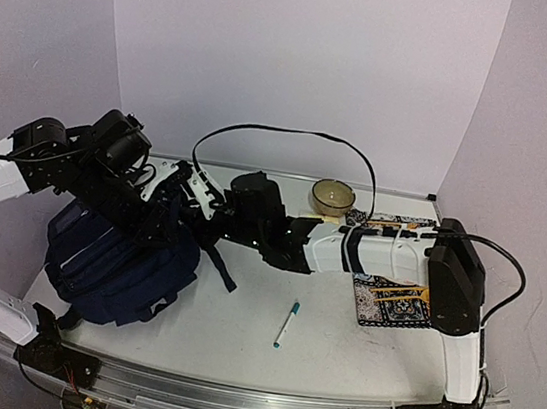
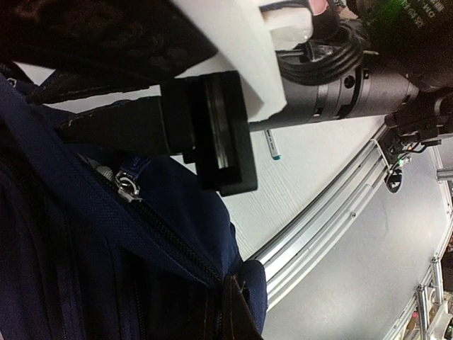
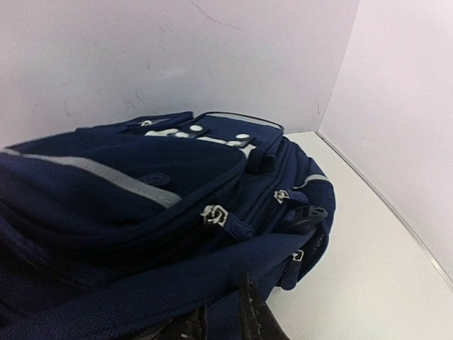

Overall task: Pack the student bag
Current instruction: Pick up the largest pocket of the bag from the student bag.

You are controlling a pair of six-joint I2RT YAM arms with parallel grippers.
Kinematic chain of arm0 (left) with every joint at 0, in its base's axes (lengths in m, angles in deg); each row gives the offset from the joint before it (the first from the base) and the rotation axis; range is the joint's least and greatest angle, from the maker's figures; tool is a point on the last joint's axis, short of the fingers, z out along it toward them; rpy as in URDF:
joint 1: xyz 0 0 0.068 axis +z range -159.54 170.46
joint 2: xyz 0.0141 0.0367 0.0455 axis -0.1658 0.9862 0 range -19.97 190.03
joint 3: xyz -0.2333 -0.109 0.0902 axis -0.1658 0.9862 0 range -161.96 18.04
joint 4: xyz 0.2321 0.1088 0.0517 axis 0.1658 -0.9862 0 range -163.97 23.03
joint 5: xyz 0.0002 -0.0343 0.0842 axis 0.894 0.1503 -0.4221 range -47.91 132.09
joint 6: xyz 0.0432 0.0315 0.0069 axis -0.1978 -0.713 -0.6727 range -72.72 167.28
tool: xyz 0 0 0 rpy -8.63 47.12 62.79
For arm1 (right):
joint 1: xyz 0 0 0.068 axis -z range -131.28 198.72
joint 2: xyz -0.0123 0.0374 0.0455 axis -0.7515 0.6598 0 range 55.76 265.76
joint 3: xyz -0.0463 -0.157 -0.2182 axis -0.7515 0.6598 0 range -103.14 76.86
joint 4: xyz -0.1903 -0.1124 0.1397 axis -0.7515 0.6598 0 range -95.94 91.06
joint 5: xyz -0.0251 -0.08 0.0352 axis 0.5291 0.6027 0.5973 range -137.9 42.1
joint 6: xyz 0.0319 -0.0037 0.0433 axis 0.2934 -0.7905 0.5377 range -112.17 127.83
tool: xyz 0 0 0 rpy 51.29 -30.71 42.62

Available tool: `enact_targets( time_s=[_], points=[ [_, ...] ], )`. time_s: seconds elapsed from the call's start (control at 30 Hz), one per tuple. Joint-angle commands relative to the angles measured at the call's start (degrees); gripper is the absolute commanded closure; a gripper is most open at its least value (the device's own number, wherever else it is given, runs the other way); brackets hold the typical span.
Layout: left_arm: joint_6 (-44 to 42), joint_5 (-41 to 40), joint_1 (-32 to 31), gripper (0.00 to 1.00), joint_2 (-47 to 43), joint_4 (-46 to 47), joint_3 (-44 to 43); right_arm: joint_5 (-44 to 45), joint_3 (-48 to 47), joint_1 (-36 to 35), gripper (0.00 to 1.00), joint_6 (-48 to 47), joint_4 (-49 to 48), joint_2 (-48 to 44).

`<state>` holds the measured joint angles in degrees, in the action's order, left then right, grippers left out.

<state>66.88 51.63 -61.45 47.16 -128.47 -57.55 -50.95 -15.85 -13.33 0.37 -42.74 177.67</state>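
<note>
The student bag (image 1: 115, 259), a large navy backpack with grey stripes, lies at the table's left. My left gripper (image 1: 166, 221) reaches over its top edge. In the left wrist view the left gripper (image 2: 238, 285) is shut on a bunched fold of navy fabric just beside a zipper (image 2: 163, 237). My right arm stretches across from the right, and its gripper (image 1: 202, 197) meets the bag's upper right edge. In the right wrist view the right gripper (image 3: 228, 315) has bag fabric (image 3: 141, 191) pinched between its dark fingers (image 3: 256, 312), below a silver zipper pull (image 3: 218, 214).
A teal-tipped pen (image 1: 286, 323) lies on the table in front of the right arm. A patterned flat item (image 1: 390, 303) lies at the right, its far end beside a round tan bowl (image 1: 333, 195). A black cable (image 1: 293, 134) arcs overhead. A metal rail (image 2: 333, 212) edges the table.
</note>
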Motion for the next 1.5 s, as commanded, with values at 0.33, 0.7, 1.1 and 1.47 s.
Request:
enact_targets(
  time_s=[0.33, 0.7, 1.1, 1.47],
  points=[
    [-0.87, 6.42, -1.27, 1.00, -6.06, 9.29, 1.48, -12.73, 22.30, 0.08, 0.54, -2.12, 0.12, -19.61],
    [-1.23, 7.04, -1.29, 1.00, -6.00, 7.89, 5.40, -19.37, 20.99, 0.74, 0.46, 1.45, 7.08, -21.36],
    [-0.70, 6.96, -1.26, 1.00, -6.21, 7.82, 6.79, -24.30, 11.92, 1.31, 0.58, -4.78, 8.03, -10.54],
    [-0.94, 6.82, -1.22, 1.00, -5.80, 7.81, 5.89, -26.26, 8.25, 1.23, 0.88, -8.64, 9.01, -7.69]
  ],
)
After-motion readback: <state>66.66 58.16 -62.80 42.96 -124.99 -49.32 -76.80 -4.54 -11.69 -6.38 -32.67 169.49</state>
